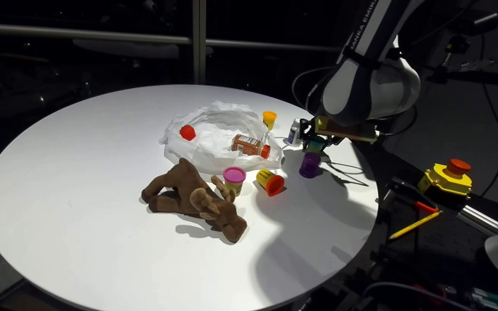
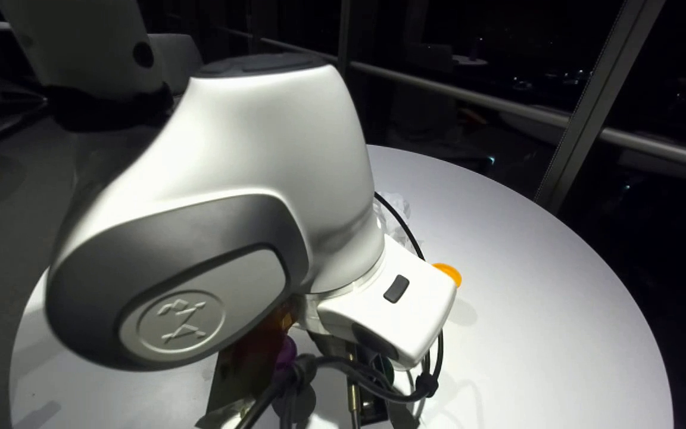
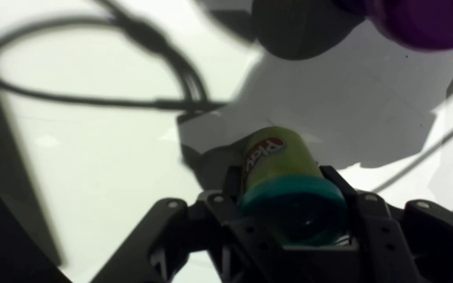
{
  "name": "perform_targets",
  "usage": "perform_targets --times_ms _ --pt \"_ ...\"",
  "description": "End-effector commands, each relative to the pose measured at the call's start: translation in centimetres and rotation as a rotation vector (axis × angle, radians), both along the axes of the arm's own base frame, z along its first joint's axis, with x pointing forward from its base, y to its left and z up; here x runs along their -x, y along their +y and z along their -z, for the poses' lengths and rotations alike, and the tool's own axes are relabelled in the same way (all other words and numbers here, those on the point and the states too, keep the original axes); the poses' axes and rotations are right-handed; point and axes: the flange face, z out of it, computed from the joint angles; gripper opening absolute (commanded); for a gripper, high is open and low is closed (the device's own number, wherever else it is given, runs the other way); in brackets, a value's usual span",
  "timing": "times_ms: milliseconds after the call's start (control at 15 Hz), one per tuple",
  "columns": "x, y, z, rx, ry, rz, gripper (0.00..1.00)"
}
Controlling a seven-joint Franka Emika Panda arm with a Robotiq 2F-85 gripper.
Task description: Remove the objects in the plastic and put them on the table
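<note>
The claw (image 3: 282,177) is opening around the green-topped tub (image 3: 292,186); set it down flat, missing the purple tub (image 1: 309,165) near the claw.

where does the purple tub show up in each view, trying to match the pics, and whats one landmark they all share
In an exterior view: purple tub right of centre, about mid-height.
In an exterior view: only a patch of it, low and left of centre; the rest is hidden.
Wrist view: top right corner, cut off by the edge.
Shared landmark: the white table.
</note>
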Motion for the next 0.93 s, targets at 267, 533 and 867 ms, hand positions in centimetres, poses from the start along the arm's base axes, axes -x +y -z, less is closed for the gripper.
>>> perform_targets --times_ms 267,533,867 --pt "1.5 -0.2 -4.4 0.013 -0.122 0.014 1.00" --pt "2.6 1.0 -7.4 -0.010 -0.117 -0.068 1.00" --pt "-0.5 4.1 -11.4 -0.131 -0.028 -0.275 1.00"
